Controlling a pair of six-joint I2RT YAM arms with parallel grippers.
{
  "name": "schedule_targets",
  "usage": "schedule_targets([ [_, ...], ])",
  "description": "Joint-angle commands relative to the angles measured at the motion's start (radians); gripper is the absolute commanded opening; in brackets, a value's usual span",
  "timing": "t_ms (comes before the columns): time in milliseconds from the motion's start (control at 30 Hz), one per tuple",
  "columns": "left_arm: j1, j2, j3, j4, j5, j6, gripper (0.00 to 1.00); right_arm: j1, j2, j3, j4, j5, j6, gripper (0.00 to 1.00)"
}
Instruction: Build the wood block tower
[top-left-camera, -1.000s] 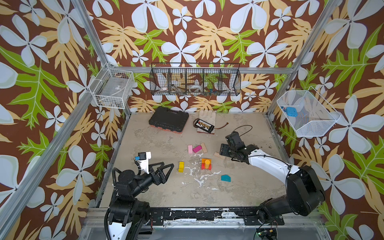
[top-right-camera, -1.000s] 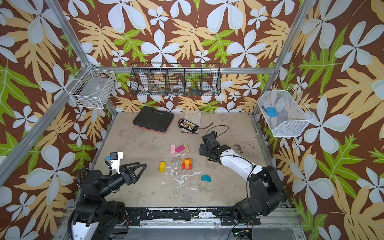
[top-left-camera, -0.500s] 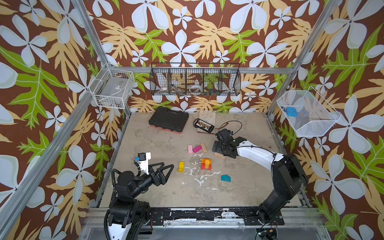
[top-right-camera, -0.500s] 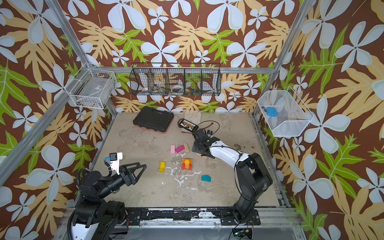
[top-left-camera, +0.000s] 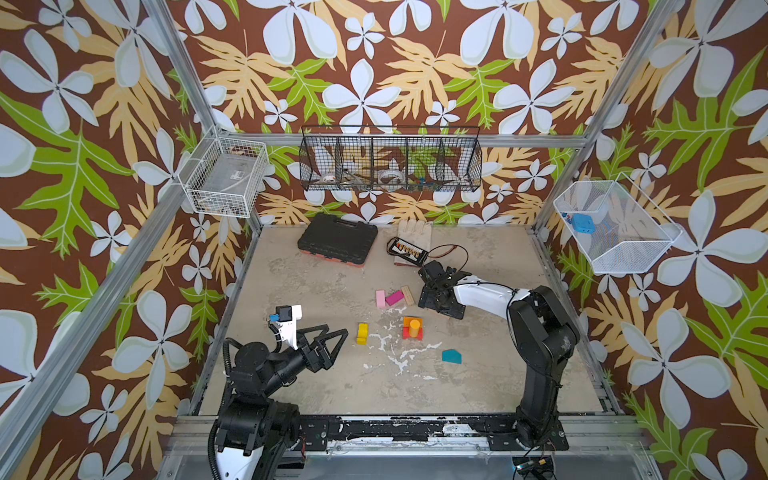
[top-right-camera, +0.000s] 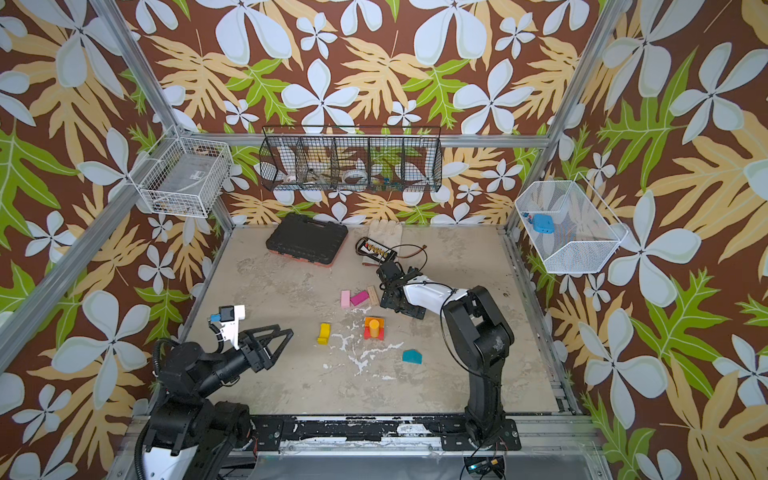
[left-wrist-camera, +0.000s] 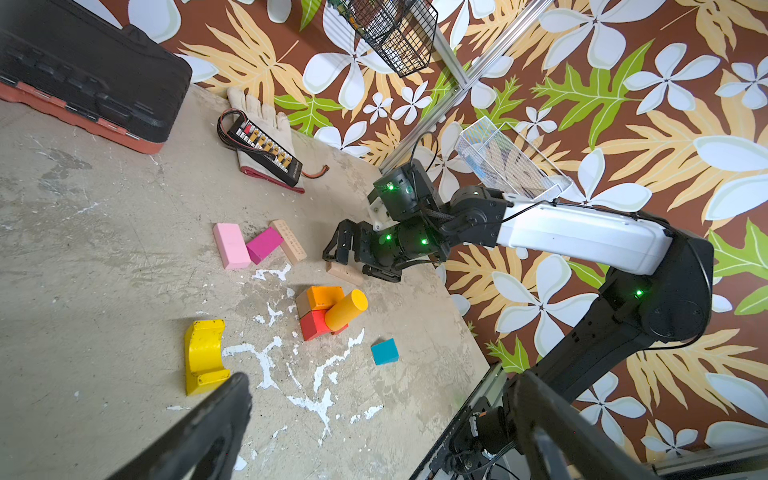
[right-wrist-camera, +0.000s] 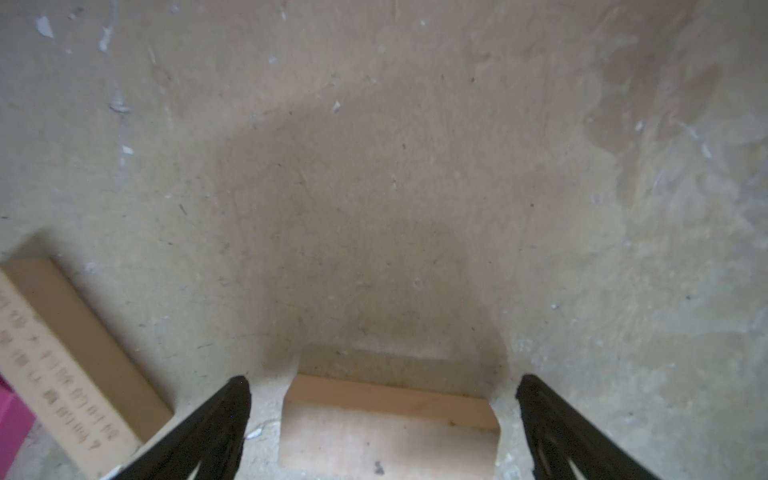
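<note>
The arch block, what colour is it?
The arch is yellow, clearest in the left wrist view.

Floral wallpaper (top-left-camera: 374, 62), scuffed beige floor (top-left-camera: 332, 395)

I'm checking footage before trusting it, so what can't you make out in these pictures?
Plain block between the right fingers: cut off by the right wrist view's edge; covered by the right arm in both top views.
Print on the wooden bar: blurred, right wrist view.
Black wire basket contents: too small in both top views.
</note>
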Motion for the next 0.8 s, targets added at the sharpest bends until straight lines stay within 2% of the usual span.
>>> schedule_targets([
  [0, -0.001, -0.001, -0.002, 0.014, 0.01, 0.002, 1.0, 0.002, -0.001, -0.009, -0.021, 0.016, 0.019, 0.98],
  [400, -0.002, -0.007, -0.002, 0.015, 0.01, 0.002, 1.0, 0.024, -0.047, -0.063, 0.012, -0.012, 0.04, 0.97],
  [567, -0.001, -0.007, -0.002, 0.015, 0.01, 0.002, 1.0, 0.026, -0.035, -0.069, 0.027, -0.027, 0.036, 0.93],
  [633, -0.001, -0.008, -0.002, 0.015, 0.01, 0.001, 1.0, 0.025, -0.029, -0.069, 0.028, -0.022, 0.028, 0.85],
  [767, -0.001, -0.009, -0.001, 0.014, 0.01, 0.001, 1.0, 0.025, -0.029, -0.079, 0.032, -0.024, 0.019, 0.84],
])
